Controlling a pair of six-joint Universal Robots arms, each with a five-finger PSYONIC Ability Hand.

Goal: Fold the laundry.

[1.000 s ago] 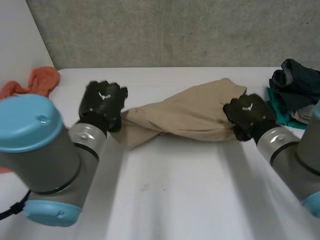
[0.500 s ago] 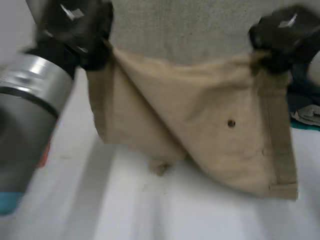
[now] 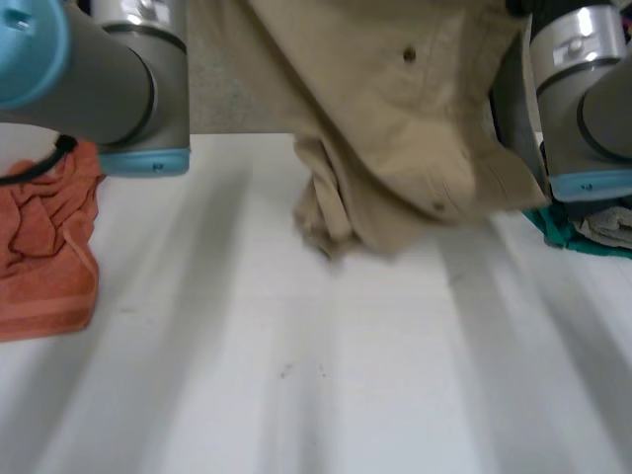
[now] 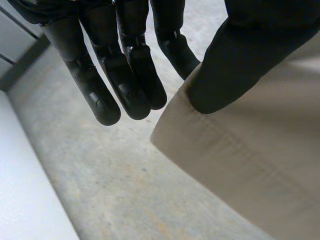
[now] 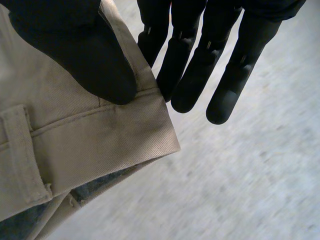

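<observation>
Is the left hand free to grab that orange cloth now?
Probably not: the left hand is pinching the hanging khaki trousers, well above the orange cloth, and must let go first.

Grey, rounded joints are seen on the left arm (image 3: 118, 79) and the right arm (image 3: 583, 109), each finished with light-blue caps and a silvery band. The left hand (image 4: 260, 40) and the right hand (image 5: 65, 45) are shown matte black, their segmented fingers (image 4: 135, 85) rounded at the tips.

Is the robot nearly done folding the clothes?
No, it has barely started, and nothing is folded yet. The left hand and right hand pinch the beige trousers up by the top edge, lower end hanging clear of the table. The orange towel and clothes pile wait unfolded.
</observation>
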